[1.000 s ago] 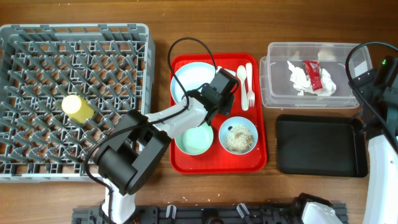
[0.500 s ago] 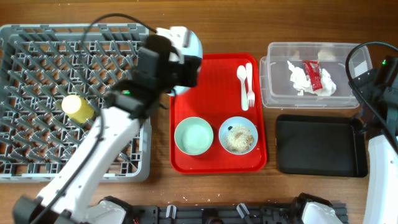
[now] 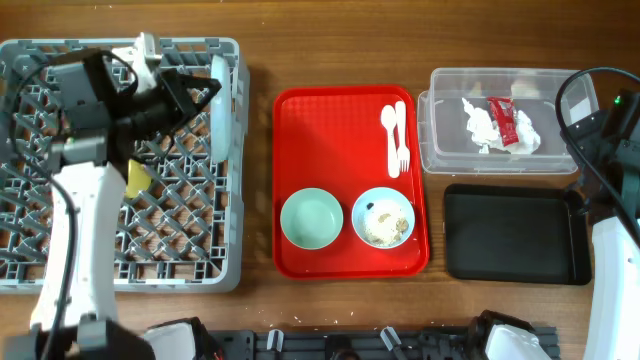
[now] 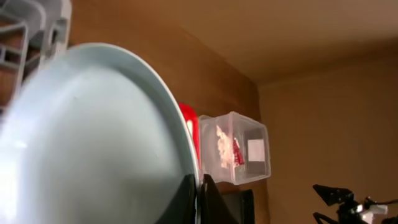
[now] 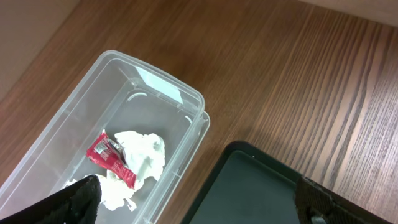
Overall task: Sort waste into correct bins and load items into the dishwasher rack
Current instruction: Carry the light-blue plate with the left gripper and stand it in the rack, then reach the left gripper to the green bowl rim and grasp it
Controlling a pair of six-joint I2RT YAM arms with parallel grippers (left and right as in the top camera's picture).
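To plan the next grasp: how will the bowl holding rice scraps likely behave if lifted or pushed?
The bowl looks rigid and probably light. Its loose scraps would likely spill if it tilts. On the smooth red tray it may slide when pushed.

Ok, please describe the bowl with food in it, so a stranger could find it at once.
Find the red tray in the middle of the table. At its edge nearest the robot, take the pale blue-green bowl closer to the black tray. Only it holds whitish rice-like scraps; the matching bowl beside it is empty.
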